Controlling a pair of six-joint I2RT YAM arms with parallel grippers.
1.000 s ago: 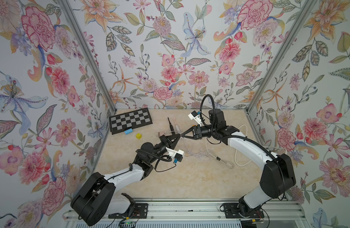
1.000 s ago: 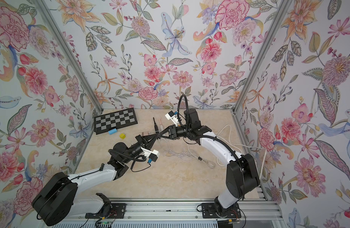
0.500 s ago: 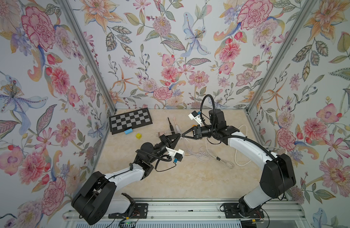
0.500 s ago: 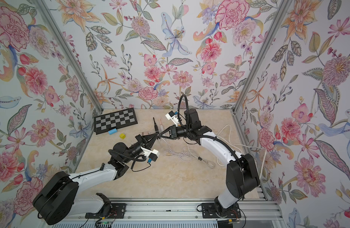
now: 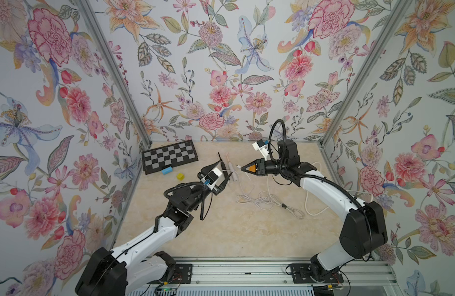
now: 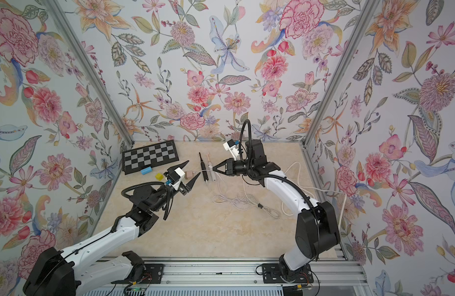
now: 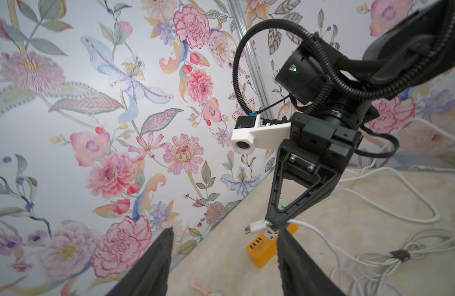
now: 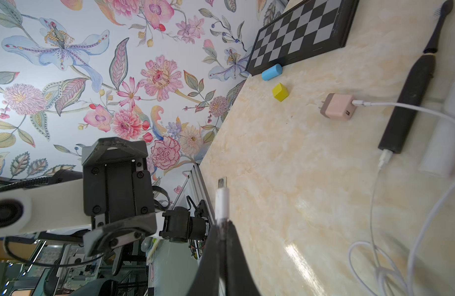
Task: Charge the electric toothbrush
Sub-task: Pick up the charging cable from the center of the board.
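Toothbrush (image 8: 411, 97) ahead of right gripper (image 8: 222, 225): likely light, stiff, slick; grip mid-handle. Jaws there clamped on plug (image 8: 222, 202); left gripper (image 7: 225, 232) jaws apart.

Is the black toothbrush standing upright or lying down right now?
Lying down. In the right wrist view the black toothbrush rests flat with its whole length on the table, head and handle both against the surface.

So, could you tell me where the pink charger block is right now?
In a top view the pink charger block lies on the table between the yellow cube and the black toothbrush, close by the open left gripper.
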